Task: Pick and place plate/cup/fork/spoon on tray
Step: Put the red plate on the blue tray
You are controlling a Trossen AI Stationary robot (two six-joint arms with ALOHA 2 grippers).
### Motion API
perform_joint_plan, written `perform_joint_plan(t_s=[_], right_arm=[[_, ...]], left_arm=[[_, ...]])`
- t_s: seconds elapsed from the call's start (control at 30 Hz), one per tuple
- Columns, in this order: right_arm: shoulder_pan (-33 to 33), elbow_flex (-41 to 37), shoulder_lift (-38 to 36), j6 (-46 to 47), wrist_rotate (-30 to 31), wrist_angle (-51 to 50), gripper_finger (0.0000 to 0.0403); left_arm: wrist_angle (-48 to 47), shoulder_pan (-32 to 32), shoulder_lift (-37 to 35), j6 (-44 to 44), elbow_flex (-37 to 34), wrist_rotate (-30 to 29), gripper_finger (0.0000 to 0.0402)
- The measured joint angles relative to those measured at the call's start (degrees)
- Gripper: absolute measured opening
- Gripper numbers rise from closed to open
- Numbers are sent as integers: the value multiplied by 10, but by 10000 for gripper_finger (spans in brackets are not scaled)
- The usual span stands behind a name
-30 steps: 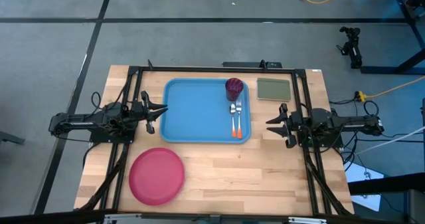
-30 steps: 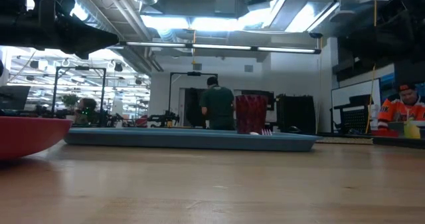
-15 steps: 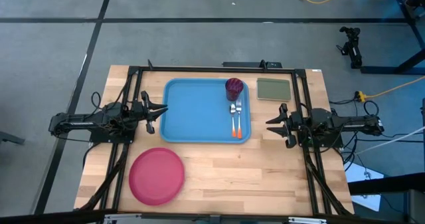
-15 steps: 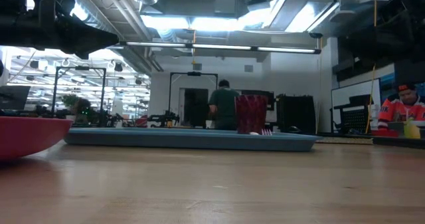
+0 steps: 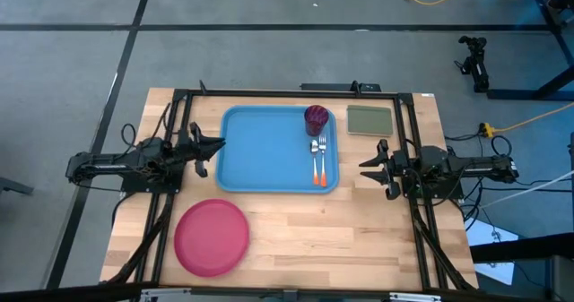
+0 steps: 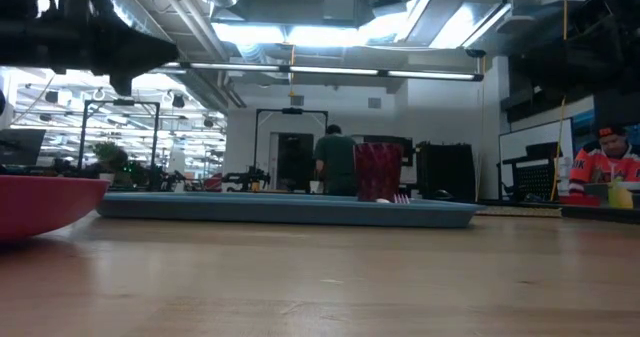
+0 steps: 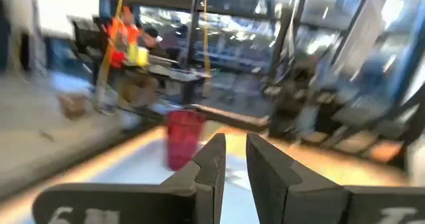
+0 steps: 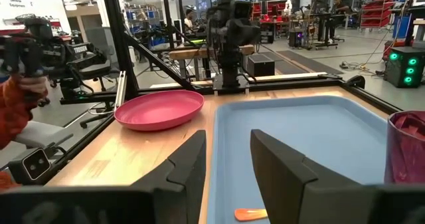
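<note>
The light-blue tray (image 5: 269, 150) lies at the table's far middle. The maroon cup (image 5: 316, 119) stands upright in its far right corner. The fork and spoon (image 5: 318, 163) lie side by side on the tray just nearer, orange handles toward the near edge. The pink-red plate (image 5: 212, 237) rests flat on the bare table, near and left of the tray. My left gripper (image 5: 213, 146) hovers at the tray's left edge, a narrow gap between its fingers (image 7: 236, 159), empty. My right gripper (image 5: 368, 169) hovers right of the tray, open and empty (image 8: 229, 151).
An olive-green square pad (image 5: 369, 120) lies at the far right, beside the tray. A black frame (image 5: 287, 92) runs around the work area. Bare wood (image 5: 341, 239) lies right of the plate. People show in the room beyond (image 6: 336, 163).
My left gripper has turned about its wrist and shifted slightly at the tray's left edge. Its wrist view is blurred and tilted. The plate, cup, fork, spoon and tray have stayed where they were.
</note>
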Motion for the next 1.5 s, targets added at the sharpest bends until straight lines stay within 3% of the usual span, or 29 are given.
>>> perform_joint_plan(t_s=[0.1,0.3,0.43,0.5,0.63,0.87,0.97,1.1,1.2,1.27,1.37,1.5], right_arm=[[0,0,0,0,0,0,124],[0,0,0,0,0,0,124],[0,0,0,0,0,0,124],[0,0,0,0,0,0,124],[0,0,0,0,0,0,124],[0,0,0,0,0,0,124],[0,0,0,0,0,0,124],[0,0,0,0,0,0,124],[0,0,0,0,0,0,124],[0,0,0,0,0,0,124],[0,0,0,0,0,0,124],[0,0,0,0,0,0,124]], left_arm=[[30,0,0,-72,0,2,55],[94,0,0,-38,0,-57,55],[105,0,0,-108,0,-67,55],[127,0,0,-115,8,-31,55],[182,-6,17,-117,43,105,55],[173,-56,183,-131,112,115,55],[147,-80,283,-133,178,163,55],[3,-116,381,-132,319,268,55],[-200,-143,435,-118,430,311,55],[-342,-156,466,-114,500,293,55],[-552,-164,504,-130,589,221,55],[-747,-170,535,-167,655,118,55]])
